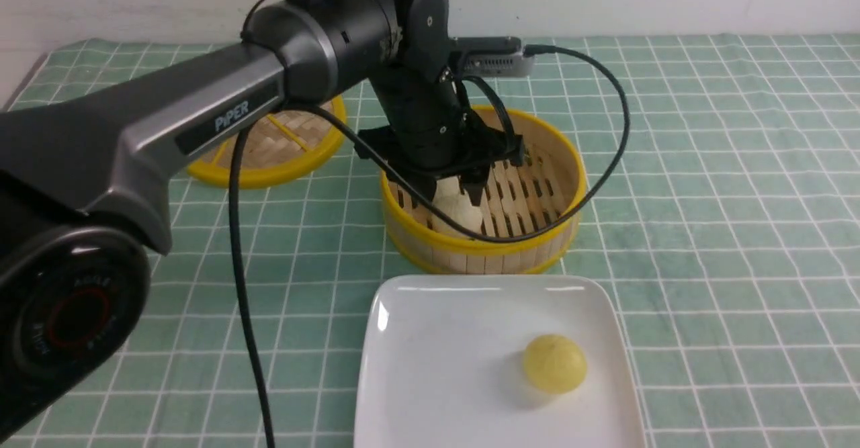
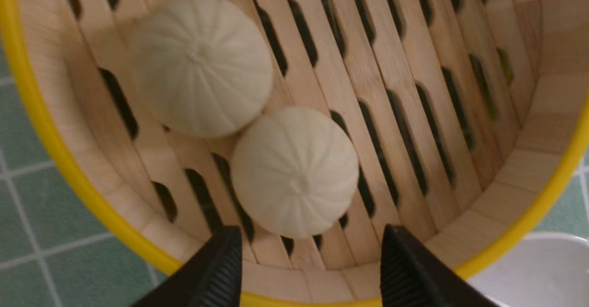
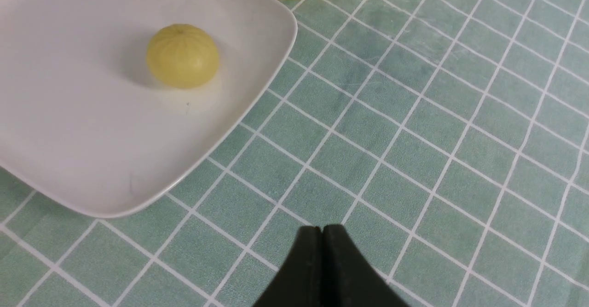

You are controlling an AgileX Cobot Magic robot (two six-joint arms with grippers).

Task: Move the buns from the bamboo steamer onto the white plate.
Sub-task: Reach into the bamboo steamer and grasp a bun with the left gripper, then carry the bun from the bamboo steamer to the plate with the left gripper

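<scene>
Green checked cloth (image 1: 705,166); in bamboo steamer (image 1: 484,253), left claw (image 1: 449,196) released just above one cream bun (image 2: 294,173); right claw (image 3: 322,228) clenched.

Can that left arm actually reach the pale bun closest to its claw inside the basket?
Probably yes. The left gripper is open right above the nearer bun in the bamboo steamer, with nothing between them. The second bun seems to touch it and might get nudged.

The left arm (image 1: 201,119) stretches forward and toward the right, its wrist bent steeply down. The left gripper (image 1: 449,196) points downward with its jaws spread wide apart. The right gripper (image 3: 323,233) has its jaws pressed together, tips touching.
</scene>
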